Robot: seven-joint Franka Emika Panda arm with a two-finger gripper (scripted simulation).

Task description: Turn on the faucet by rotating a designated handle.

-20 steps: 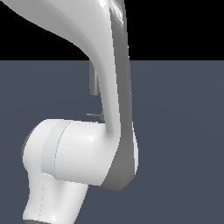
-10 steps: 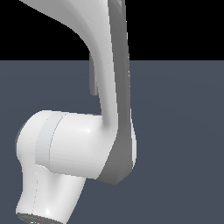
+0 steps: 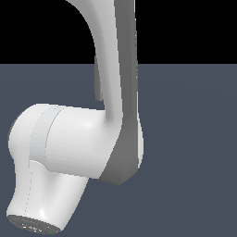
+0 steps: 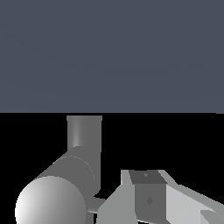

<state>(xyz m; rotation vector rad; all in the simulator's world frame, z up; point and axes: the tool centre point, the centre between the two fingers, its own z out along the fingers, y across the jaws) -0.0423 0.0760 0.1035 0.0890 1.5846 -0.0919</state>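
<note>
- The big white robot arm point(image 3: 74, 143) fills most of the exterior view. It has a grey band on one side.
- Behind the arm, a thin grey strip point(image 3: 97, 83) peeks out on the exterior view's left of the upright part. It could be a piece of the faucet, but too little shows to be sure.
- The floor point(image 3: 194, 139) is flat and dark blue-grey. Above it the background is black.
- In the wrist view, the faucet point(image 4: 65, 183) is very close to the camera. A fat grey tube with a round, bright end points toward the camera, and a shorter grey tube point(image 4: 84, 131) joins it and goes off the other way.
- I cannot tell which grey piece is the handle. No thin lever shows clearly in either picture.
- The gripper point(image 4: 151, 199) is right beside the fat grey tube in the wrist view. Only a blocky grey and white part of it shows at the edge of the picture.
- I cannot tell if the gripper is spread wide, pinched together or holding something, because its fingertips are cut off by the edge.
- A small grey bit point(image 4: 97, 204) sits between the tube and the gripper. I cannot tell if they touch.
- There is no writing, label or brand name to read anywhere.
</note>
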